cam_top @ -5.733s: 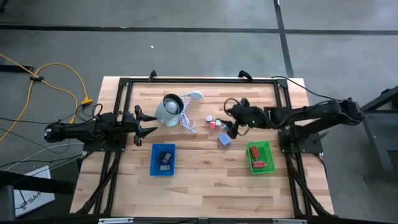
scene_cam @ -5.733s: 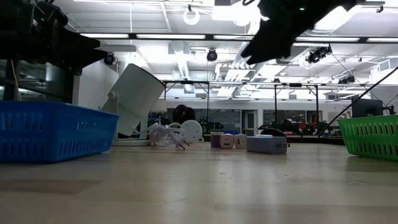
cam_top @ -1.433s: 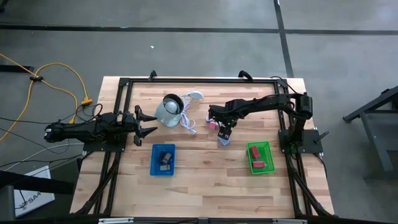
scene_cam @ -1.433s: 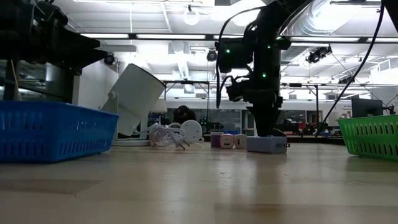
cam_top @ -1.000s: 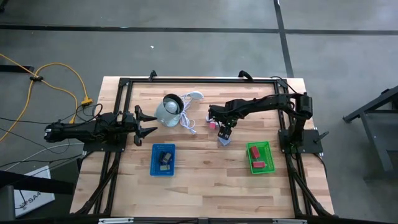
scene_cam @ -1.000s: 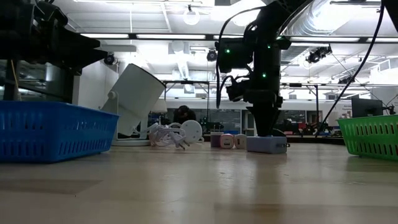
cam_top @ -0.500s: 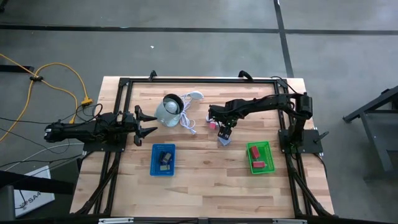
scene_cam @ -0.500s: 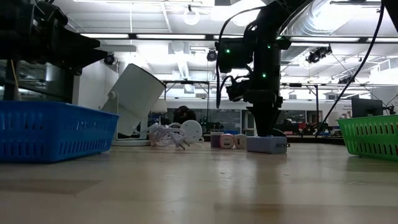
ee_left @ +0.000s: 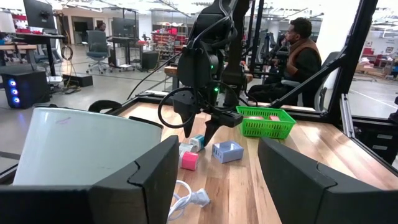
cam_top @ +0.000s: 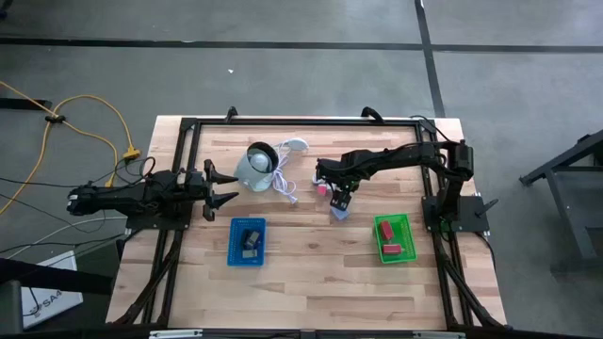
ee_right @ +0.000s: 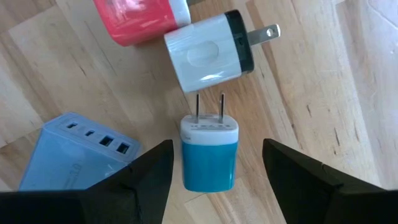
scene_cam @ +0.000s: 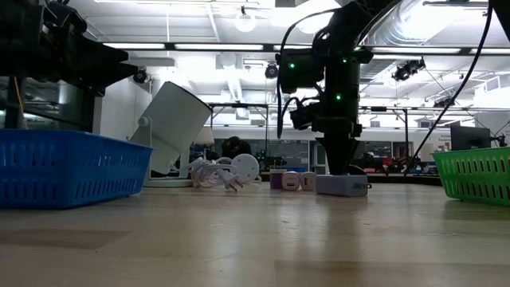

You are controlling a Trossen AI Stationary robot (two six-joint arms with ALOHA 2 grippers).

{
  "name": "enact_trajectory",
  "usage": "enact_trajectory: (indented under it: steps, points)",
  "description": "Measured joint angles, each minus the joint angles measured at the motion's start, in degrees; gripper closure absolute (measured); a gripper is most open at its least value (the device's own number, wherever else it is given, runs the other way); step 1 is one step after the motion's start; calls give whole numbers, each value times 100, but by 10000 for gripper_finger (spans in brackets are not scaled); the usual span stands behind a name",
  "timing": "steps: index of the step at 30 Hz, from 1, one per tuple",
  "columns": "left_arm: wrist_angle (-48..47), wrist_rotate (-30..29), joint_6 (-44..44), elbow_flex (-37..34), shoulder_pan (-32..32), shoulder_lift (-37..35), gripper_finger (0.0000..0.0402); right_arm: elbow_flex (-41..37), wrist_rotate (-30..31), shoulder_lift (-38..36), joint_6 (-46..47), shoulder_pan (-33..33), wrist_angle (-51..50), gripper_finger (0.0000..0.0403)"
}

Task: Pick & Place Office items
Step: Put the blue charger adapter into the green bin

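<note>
Robotics lab or workshop: wooden worktop (cam_top: 301,273) in metal frame, concrete floor (cam_top: 283,75), ceiling strip lights (scene_cam: 215,46), monitors (ee_left: 37,12), office chair (ee_left: 96,46), seated person (ee_left: 298,53).

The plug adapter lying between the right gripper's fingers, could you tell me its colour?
Teal body with a white top, the plug adapter shows best in the right wrist view.

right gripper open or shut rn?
Open. The right gripper has its fingers spread either side of the teal charger, not touching it.
</note>
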Motion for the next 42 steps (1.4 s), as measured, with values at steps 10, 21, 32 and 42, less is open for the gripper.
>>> enact_trajectory:
  steps: [10,21,32,42]
  points:
    - [0,-2,0,0,2,0,189,0,-4,0,1,1,1,249]
    - [0,-2,0,0,2,0,189,4,-13,-2,1,1,1,286]
    - [0,-2,0,0,0,-1,189,4,-26,-2,0,-1,0,287]
    - [0,0,0,0,2,-2,189,4,-26,-2,1,-1,1,288]
